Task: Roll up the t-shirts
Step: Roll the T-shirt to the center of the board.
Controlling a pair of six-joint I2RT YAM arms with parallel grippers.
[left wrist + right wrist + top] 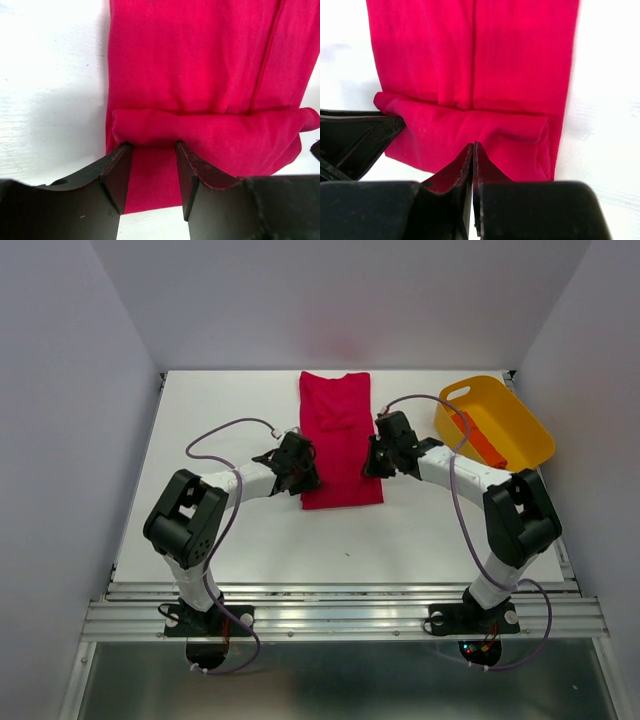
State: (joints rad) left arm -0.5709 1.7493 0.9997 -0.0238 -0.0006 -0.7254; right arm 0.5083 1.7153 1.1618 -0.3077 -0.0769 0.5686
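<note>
Your left gripper (152, 148) sits at the left edge of the flat t-shirt (338, 430) and your right gripper (473, 147) at its right edge. The shirt lies on the table (220, 530) between them. Just ahead of both sets of fingertips, a rolled band (210, 135) crosses the shirt. To your right hand's right stands the tub (538, 437), with the other t-shirt (480, 440) inside.

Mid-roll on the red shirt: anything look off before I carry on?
The roll on the red shirt looks uneven: fatter at its right end in the left wrist view but at its left end in the right one, and a flat strip of hem lies nearer than it, not wound in. Nothing torn or spilled.
</note>
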